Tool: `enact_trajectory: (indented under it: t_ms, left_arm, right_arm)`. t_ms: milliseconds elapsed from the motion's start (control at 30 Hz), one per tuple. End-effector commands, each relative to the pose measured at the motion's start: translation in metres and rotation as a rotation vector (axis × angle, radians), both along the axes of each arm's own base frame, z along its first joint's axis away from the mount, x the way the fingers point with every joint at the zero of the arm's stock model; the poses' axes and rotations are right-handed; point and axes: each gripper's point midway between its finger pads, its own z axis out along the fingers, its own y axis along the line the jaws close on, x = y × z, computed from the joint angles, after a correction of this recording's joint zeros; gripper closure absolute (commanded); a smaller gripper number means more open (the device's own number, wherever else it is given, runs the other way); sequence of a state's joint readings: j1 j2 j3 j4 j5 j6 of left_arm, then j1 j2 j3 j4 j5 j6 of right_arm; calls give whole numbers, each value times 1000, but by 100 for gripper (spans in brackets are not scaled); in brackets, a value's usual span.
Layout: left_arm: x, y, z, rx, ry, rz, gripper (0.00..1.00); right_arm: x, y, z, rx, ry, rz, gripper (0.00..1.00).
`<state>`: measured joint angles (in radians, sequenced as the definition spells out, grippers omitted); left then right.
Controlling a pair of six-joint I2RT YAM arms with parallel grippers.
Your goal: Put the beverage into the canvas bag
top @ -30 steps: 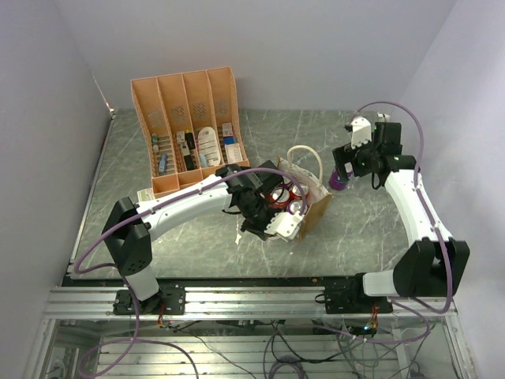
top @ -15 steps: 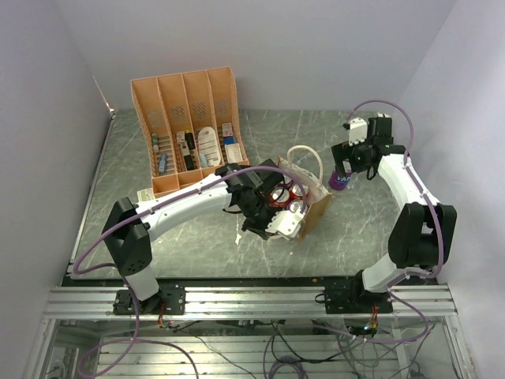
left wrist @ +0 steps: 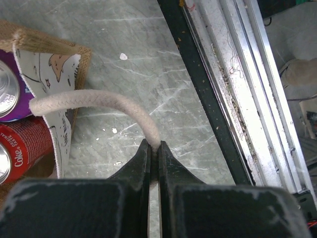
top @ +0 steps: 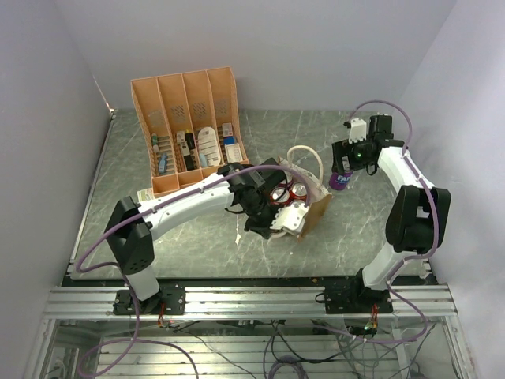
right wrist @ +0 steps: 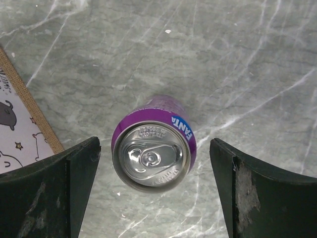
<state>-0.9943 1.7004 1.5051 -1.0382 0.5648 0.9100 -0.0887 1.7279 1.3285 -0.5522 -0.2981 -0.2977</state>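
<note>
The canvas bag (top: 314, 207) stands mid-table, tan with a pale printed side panel (left wrist: 66, 124). It holds red Coke cans (left wrist: 27, 144) and a purple can (left wrist: 7, 96). My left gripper (top: 286, 223) is at the bag's near side, shut on one cream handle (left wrist: 99, 99), in the left wrist view (left wrist: 154, 148). The other handle (top: 304, 151) loops up free. A purple Fanta can (right wrist: 153, 153) stands upright on the table right of the bag (top: 339, 181). My right gripper (right wrist: 154, 188) is open, above the can, one finger on each side, not touching it.
An orange slotted organiser tray (top: 189, 95) with small items stands at the back left. The table's front rail (left wrist: 233, 99) runs close to the left gripper. The bag's edge (right wrist: 22, 119) lies just left of the right gripper. Walls close in on both sides.
The right arm has folded in, its elbow moving back toward the far right, while its gripper stays over the purple can. The left gripper still holds the handle, barely moved.
</note>
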Motion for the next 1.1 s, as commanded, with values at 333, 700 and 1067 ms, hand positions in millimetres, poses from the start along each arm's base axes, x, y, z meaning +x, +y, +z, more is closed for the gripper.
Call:
enact_trajectory:
  t_ms: [333, 700, 1067]
  left_arm:
    - [-2, -15, 13, -18, 4, 28, 93]
    - [-4, -15, 13, -20, -6, 22, 93]
    - [-3, -18, 21, -58, -34, 30, 93]
  right_arm:
    - [-3, 6, -16, 57, 60, 41, 23]
    - [-2, 2, -20, 52, 61, 30, 22]
    - [-5, -1, 35, 27, -92, 25, 45]
